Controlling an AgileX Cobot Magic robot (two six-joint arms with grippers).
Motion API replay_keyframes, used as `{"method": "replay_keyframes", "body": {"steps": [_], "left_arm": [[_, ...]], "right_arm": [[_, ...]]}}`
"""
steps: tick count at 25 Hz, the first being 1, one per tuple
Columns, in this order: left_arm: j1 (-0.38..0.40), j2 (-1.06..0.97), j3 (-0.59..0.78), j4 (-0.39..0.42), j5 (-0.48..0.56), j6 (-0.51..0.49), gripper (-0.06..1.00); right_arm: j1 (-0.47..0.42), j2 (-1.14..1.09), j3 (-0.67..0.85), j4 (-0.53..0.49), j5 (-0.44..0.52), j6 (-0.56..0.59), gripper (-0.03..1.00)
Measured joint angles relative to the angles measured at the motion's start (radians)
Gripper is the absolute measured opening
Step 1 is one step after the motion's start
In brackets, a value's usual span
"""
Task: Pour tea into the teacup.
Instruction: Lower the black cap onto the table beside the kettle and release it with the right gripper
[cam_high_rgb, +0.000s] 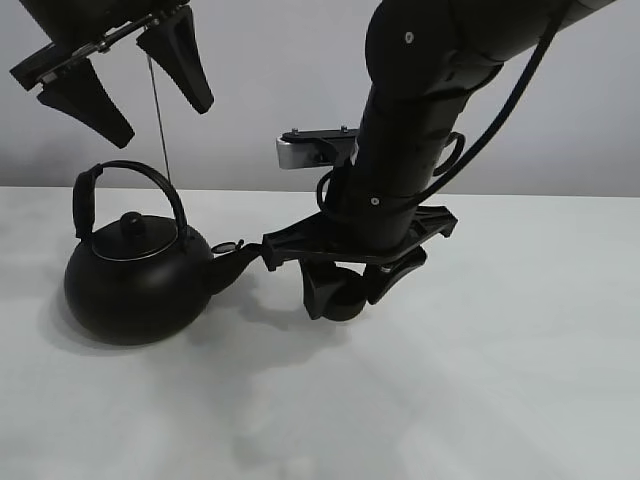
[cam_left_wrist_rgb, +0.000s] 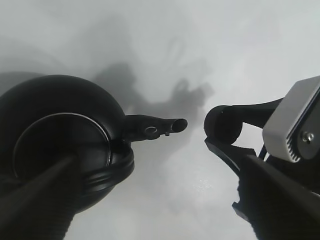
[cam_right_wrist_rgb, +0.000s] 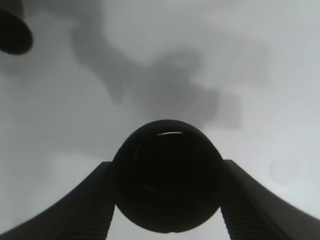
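Right gripper (cam_right_wrist_rgb: 168, 171): both fingers (cam_right_wrist_rgb: 87, 207) clamped on the sides of the teacup (cam_right_wrist_rgb: 167, 197), its dark mouth facing the wrist camera. Cup sits low over the white table (cam_high_rgb: 520, 380), near the middle of the high view; cannot tell whether its base touches.

Just beside it is the spout (cam_high_rgb: 240, 262) of the black kettle (cam_high_rgb: 135, 285), pointing toward the cup. Kettle stands upright on the table, lid on, arched handle (cam_high_rgb: 150, 178) raised.

Left gripper (cam_high_rgb: 160, 120): jaws spread wide, holding nothing, hanging above the kettle handle and well apart from it.
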Motion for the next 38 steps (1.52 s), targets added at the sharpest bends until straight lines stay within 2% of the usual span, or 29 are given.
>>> {"method": "replay_keyframes", "body": {"steps": [9, 31, 33, 36, 38], "left_arm": [[0.0, 0.0, 0.0, 0.0, 0.0, 0.0, 0.62], [0.0, 0.0, 0.0, 0.0, -0.003, 0.0, 0.62], [0.0, 0.0, 0.0, 0.0, -0.003, 0.0, 0.62], [0.0, 0.0, 0.0, 0.0, -0.003, 0.0, 0.62], [0.0, 0.0, 0.0, 0.0, -0.003, 0.0, 0.62]], "right_arm": [[0.002, 0.027, 0.0, 0.0, -0.065, 0.0, 0.4], [0.002, 0.084, 0.0, 0.0, -0.103, 0.0, 0.4], [0.002, 0.086, -0.005, 0.0, -0.102, 0.0, 0.42], [0.002, 0.088, -0.038, 0.0, -0.075, -0.002, 0.53], [0.002, 0.088, -0.071, 0.0, -0.04, -0.004, 0.56]]}}
